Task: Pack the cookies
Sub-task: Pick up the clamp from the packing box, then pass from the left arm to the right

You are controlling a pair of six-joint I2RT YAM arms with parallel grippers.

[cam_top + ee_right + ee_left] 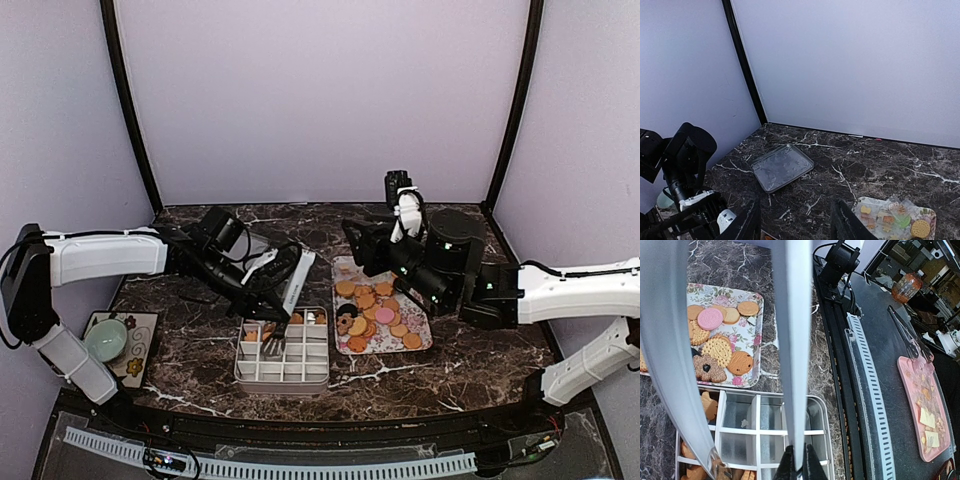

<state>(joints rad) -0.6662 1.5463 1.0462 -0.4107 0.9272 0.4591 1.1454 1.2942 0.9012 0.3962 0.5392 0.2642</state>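
The cookies (378,318) lie heaped on a flower-patterned tray (343,268); in the left wrist view the cookies (716,349) are round golden ones, a pink one and a dark flower-shaped one. A few more cookies (708,405) sit in the left cells of a divided metal box (283,362). My left gripper (264,298) hangs over that box, shut on the metal tongs (795,340), whose tips reach down toward the box. Behind the tray my right gripper (796,222) stands open and holds nothing.
A clear lid (782,167) lies flat on the marble toward the back left. A small plate with a green bowl (107,340) sits at the near left. A pale tray corner with small snack pieces (892,215) shows in the right wrist view.
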